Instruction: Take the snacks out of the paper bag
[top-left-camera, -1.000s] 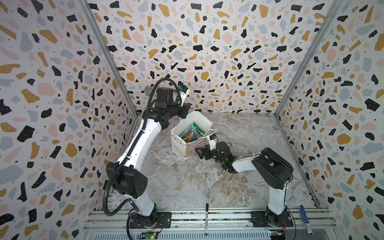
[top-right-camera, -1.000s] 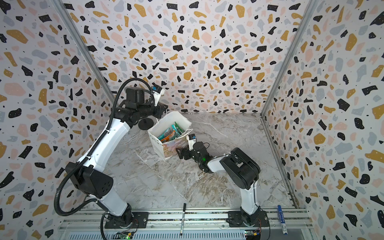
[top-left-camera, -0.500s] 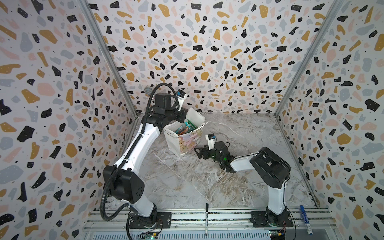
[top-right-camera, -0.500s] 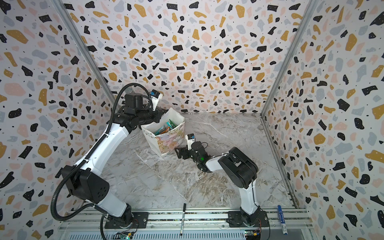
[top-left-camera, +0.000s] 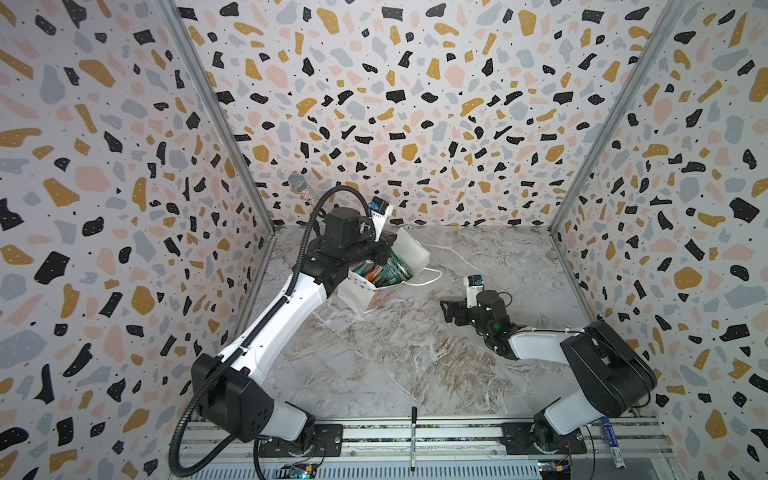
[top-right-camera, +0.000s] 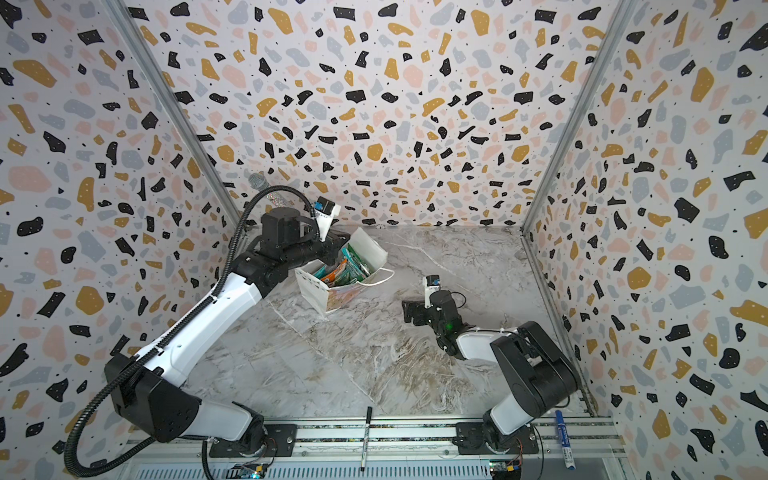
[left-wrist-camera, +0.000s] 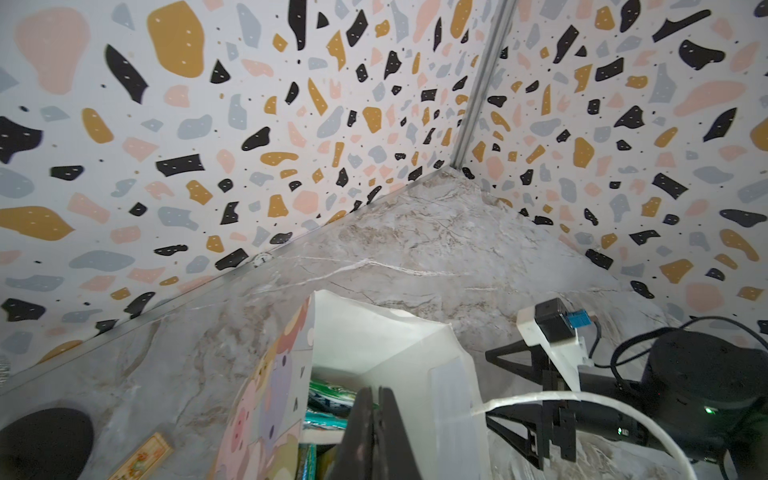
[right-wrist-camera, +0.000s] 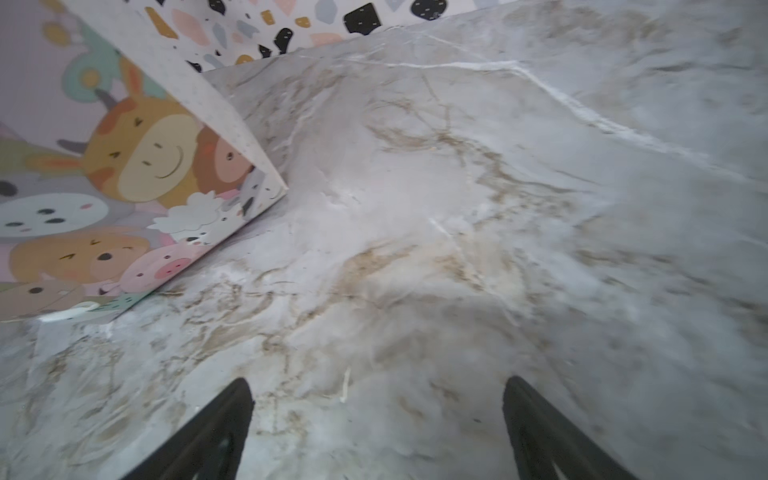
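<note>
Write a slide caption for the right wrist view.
Open right pincer above grey marble table, near white paper bag with cartoon animal faces.

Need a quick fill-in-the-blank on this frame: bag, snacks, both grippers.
1. The snacks in view lie ___ the paper bag.
2. The left gripper is ___ on the rim of the paper bag, which stands tilted.
3. The right gripper, over the table, is open and holds ___.

Missing words: inside; shut; nothing.
</note>
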